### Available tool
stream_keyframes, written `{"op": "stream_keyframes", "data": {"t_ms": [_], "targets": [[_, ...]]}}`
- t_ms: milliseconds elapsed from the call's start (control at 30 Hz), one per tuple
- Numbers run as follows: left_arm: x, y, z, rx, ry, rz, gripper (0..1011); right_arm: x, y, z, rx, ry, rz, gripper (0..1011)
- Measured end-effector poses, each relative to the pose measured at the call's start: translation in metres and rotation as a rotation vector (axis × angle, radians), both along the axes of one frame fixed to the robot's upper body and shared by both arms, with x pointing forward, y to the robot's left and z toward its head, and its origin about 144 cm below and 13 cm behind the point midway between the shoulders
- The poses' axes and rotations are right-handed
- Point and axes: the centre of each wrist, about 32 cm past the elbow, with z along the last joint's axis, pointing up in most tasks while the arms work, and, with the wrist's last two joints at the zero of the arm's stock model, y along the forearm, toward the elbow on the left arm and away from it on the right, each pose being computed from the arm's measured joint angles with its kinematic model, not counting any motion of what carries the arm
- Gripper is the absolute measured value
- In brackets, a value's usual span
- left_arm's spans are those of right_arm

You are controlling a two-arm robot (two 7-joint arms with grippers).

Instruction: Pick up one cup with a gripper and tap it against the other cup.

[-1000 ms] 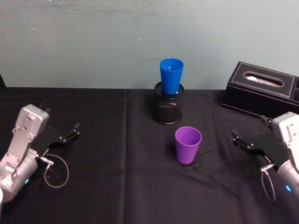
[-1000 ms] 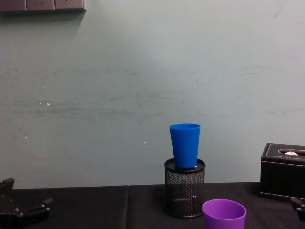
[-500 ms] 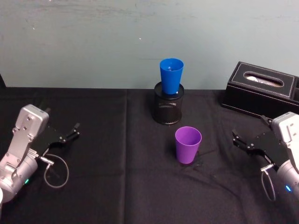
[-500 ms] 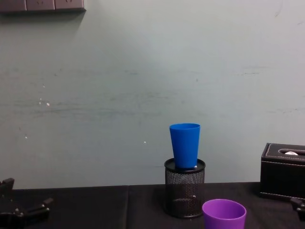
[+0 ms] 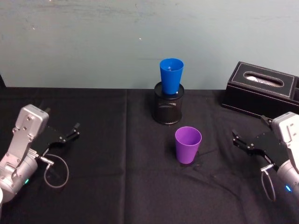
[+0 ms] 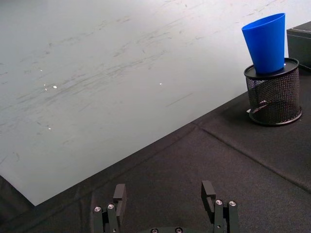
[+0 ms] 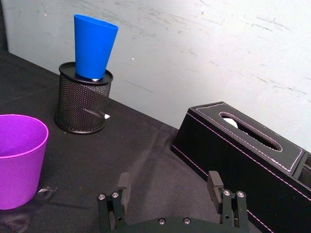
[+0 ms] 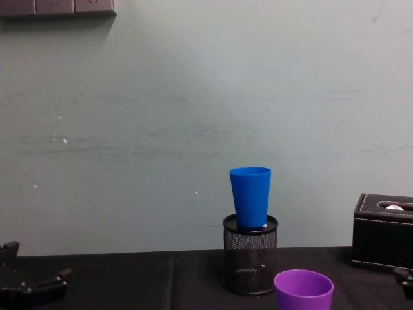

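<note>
On the worktop (image 5: 117, 149) stand two cups, upright, mouths up: one purple cup (image 5: 188, 144) near centre, one blue cup (image 5: 171, 74) standing on top of a mesh holder (image 5: 168, 109) behind. Left gripper (image 6: 164, 199) and right gripper (image 7: 169, 187) flank them, released.

The purple cup (image 5: 188, 144) stood upright, mouth up, on the black tabletop (image 5: 117, 186), just right of the head view's centre, with nothing gripping it. The blue cup (image 5: 171, 74) stood upright above it in the frame, its narrow base resting on top of a black mesh holder (image 5: 168, 109), apart from the purple one. The left hand (image 6: 164, 188) at lower left and the right hand (image 7: 168, 180) at lower right had their fingers spread, both well apart from the cups.
</note>
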Motion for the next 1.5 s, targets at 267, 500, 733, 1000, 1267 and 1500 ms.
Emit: {"op": "stream_keyframes", "data": {"t_ms": [267, 500, 733, 1000, 1267, 1500], "targets": [[0.0, 0.0, 0.0, 0.0, 0.0, 0.0, 1011, 0.0, 0.0, 0.0, 0.0, 0.0, 0.0, 1003], [0.0, 0.0, 0.0, 0.0, 0.0, 0.0, 1011, 0.0, 0.0, 0.0, 0.001, 0.0, -0.001, 1003], [0.0, 0.0, 0.0, 0.0, 0.0, 0.0, 1011, -0.005, -0.004, 0.001, 0.027, 0.017, 0.005, 1003], [0.0, 0.0, 0.0, 0.0, 0.0, 0.0, 1011, -0.008, -0.001, 0.002, 0.058, 0.04, 0.043, 1003], [0.0, 0.0, 0.0, 0.0, 0.0, 0.0, 1011, -0.016, 0.011, 0.0, 0.09, 0.052, 0.09, 1003], [0.0, 0.0, 0.0, 0.0, 0.0, 0.0, 1012, -0.021, 0.021, -0.005, 0.116, 0.066, 0.116, 1003]]}}
